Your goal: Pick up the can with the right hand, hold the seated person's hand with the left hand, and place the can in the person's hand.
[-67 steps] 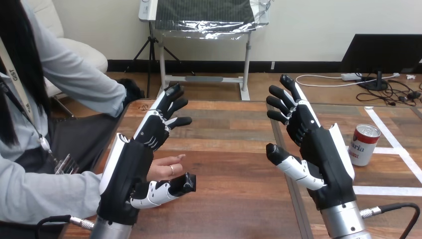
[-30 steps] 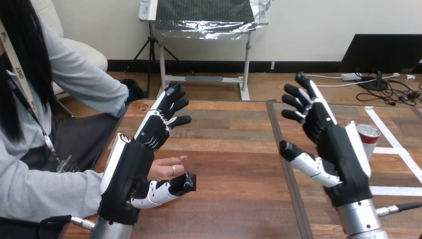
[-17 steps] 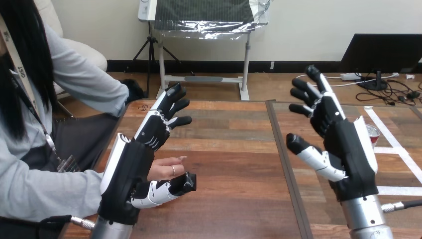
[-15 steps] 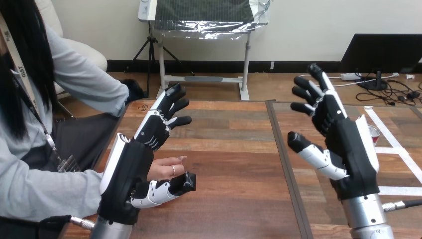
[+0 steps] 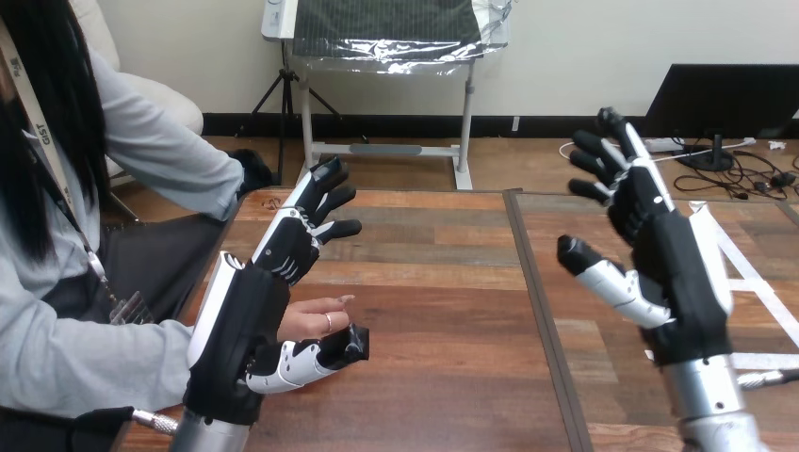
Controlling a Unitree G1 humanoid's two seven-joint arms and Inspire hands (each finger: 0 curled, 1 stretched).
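My right robot hand [image 5: 680, 273] hangs above the desk [image 5: 443, 311] at the right, fingers spread wide, holding nothing. The can is hidden from me, probably behind that palm, so reaching blind I could knock it over. My left robot hand [image 5: 240, 315] stands open beside the person's hand [image 5: 316, 315], thumb just below it, not curled round. Closing carelessly could pinch their fingers.
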